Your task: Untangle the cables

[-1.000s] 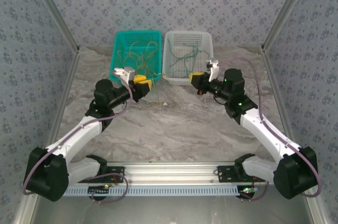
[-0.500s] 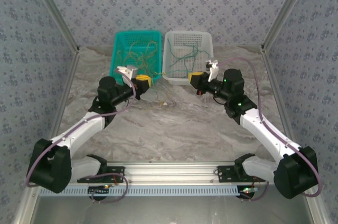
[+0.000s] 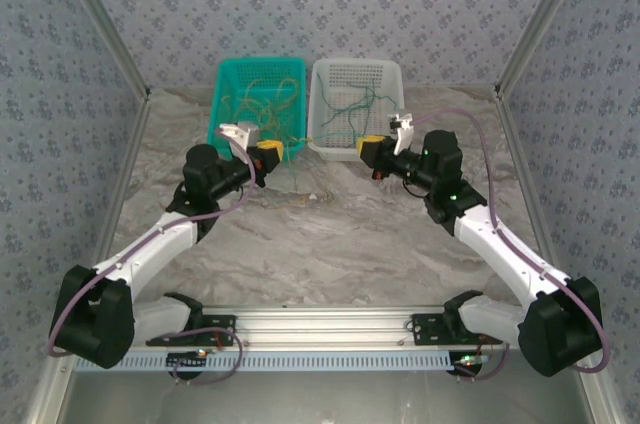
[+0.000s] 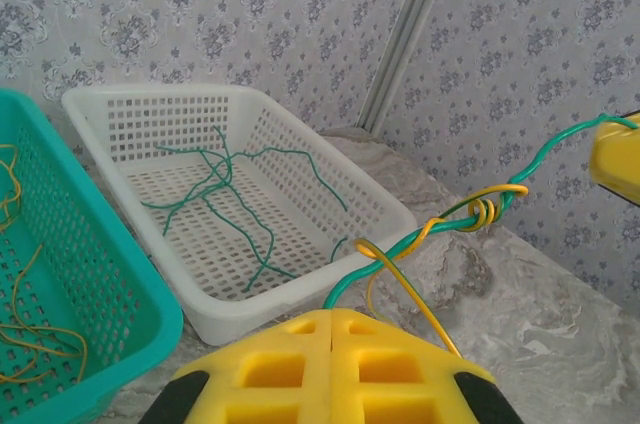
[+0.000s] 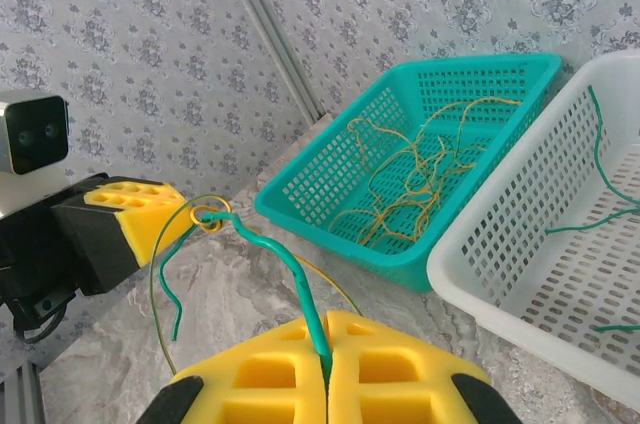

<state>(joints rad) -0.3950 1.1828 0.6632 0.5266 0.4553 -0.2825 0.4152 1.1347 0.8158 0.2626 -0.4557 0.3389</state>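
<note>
A green cable (image 4: 420, 236) is strung in the air between my two grippers, in front of the baskets. A yellow cable (image 4: 484, 210) is coiled round it in a knot and loops down towards the table. My left gripper (image 4: 335, 312) (image 3: 280, 153) is shut, and the green cable comes out at the seam of its tips. The right gripper (image 5: 325, 316) (image 3: 362, 147) is shut on the other stretch of the green cable (image 5: 285, 262). A free green tail (image 5: 172, 304) hangs below the knot (image 5: 205, 216).
A teal basket (image 3: 222, 94) with several yellow cables (image 5: 410, 179) stands at the back left. Beside it on the right, a white basket (image 3: 395, 69) holds several green cables (image 4: 215, 194). Both grippers hover just in front of the baskets' near walls, over marbled table (image 3: 330, 244).
My left gripper has shut and its arm has shifted slightly towards the baskets. The right arm has stayed in place with its grip unchanged.
</note>
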